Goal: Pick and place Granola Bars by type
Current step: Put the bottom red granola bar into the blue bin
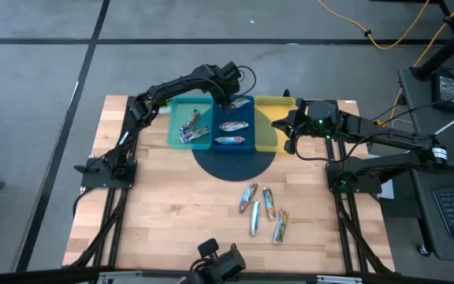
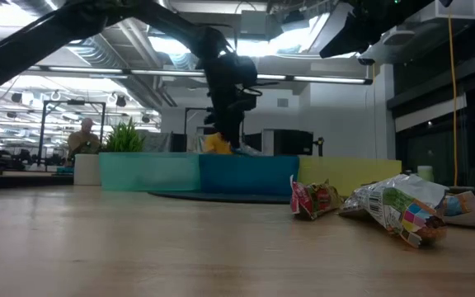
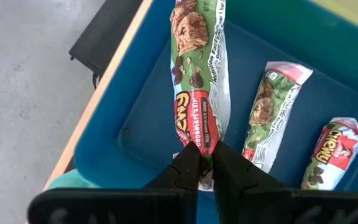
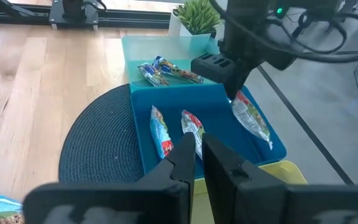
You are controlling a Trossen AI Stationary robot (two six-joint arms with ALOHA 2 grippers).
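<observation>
My left gripper [image 3: 205, 149] is above the far part of the blue tray [image 1: 247, 146], shut on a green-and-red granola bar [image 3: 197, 68]. Two more multicoloured bars [image 3: 269, 112] [image 3: 331, 152] lie flat on this tray's floor. The teal tray [image 1: 176, 118] to its left holds several blue-and-silver bars [image 1: 191, 126]. The yellow tray [image 1: 270, 138] stands to the right. Several bars [image 1: 262, 209] lie loose on the wood nearer the front. My right gripper [image 4: 199, 142] is shut on nothing and hangs over the yellow tray. My left gripper pinches the bar's red end [image 3: 202, 138] between its two fingertips, coming steeply from above. The bar runs on along the line of the fingers and slants down over the blue tray's far side [image 4: 252, 121]. Whether its free end touches the tray, I cannot tell.
The three trays stand side by side at the table's far edge, partly on a dark round mat [image 1: 235, 162]. A small green plant [image 4: 196, 15] stands to the left of the teal tray. Bare wood lies at the table's left and near side.
</observation>
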